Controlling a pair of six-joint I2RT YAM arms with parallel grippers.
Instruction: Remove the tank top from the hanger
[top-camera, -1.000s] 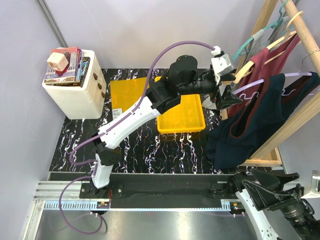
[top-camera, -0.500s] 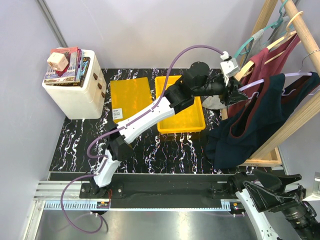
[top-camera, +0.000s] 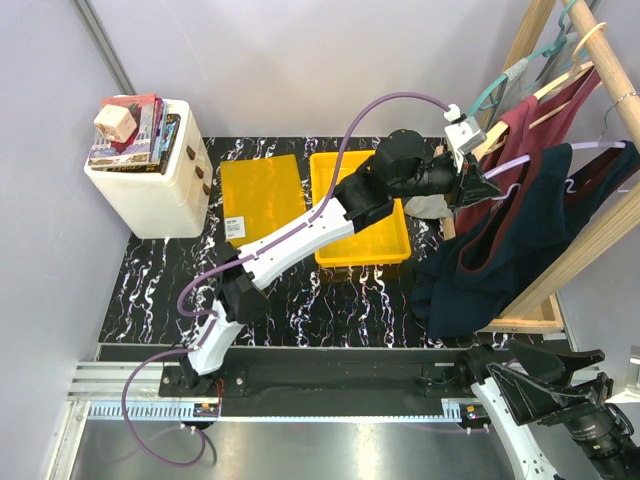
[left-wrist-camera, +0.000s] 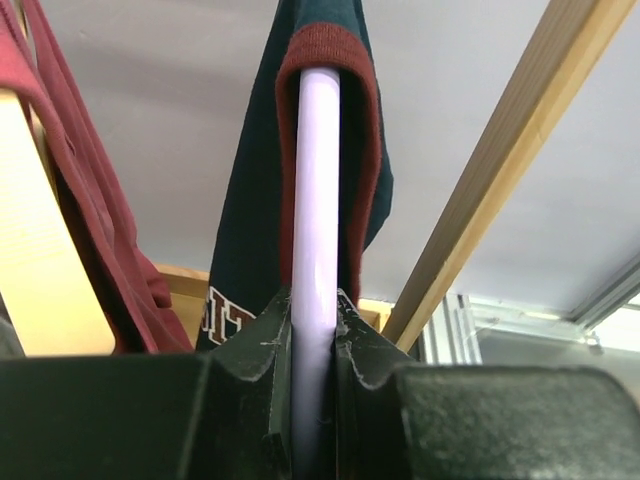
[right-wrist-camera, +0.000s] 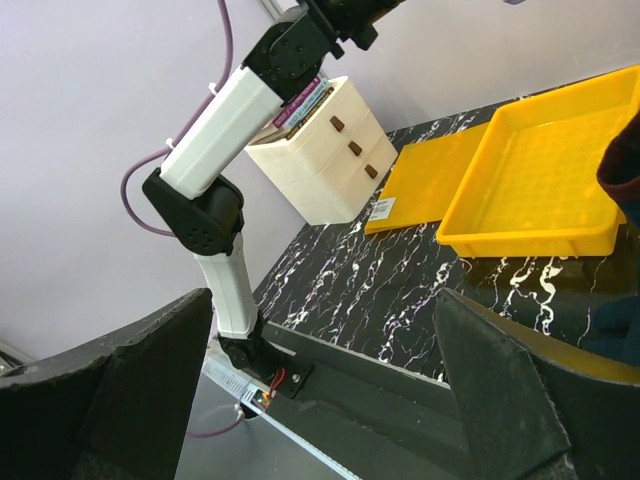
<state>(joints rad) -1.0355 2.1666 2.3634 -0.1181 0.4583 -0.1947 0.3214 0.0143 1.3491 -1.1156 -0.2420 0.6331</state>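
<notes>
Left hand (left-wrist-camera: 316, 312) clamped on the lavender hanger (left-wrist-camera: 318, 150), navy tank top (top-camera: 520, 235) draped from it at 3 o'clock; a pull risked unhooking hanger from wooden rack (top-camera: 592, 238); right hand (right-wrist-camera: 320, 400) spread, empty.

- The left arm (top-camera: 300, 235) has stretched further right, from above the yellow tray (top-camera: 372, 240) towards the rack (top-camera: 600, 232).
- Its jaws, wide apart a second ago, have closed onto the lilac hanger (left-wrist-camera: 318, 200).
</notes>
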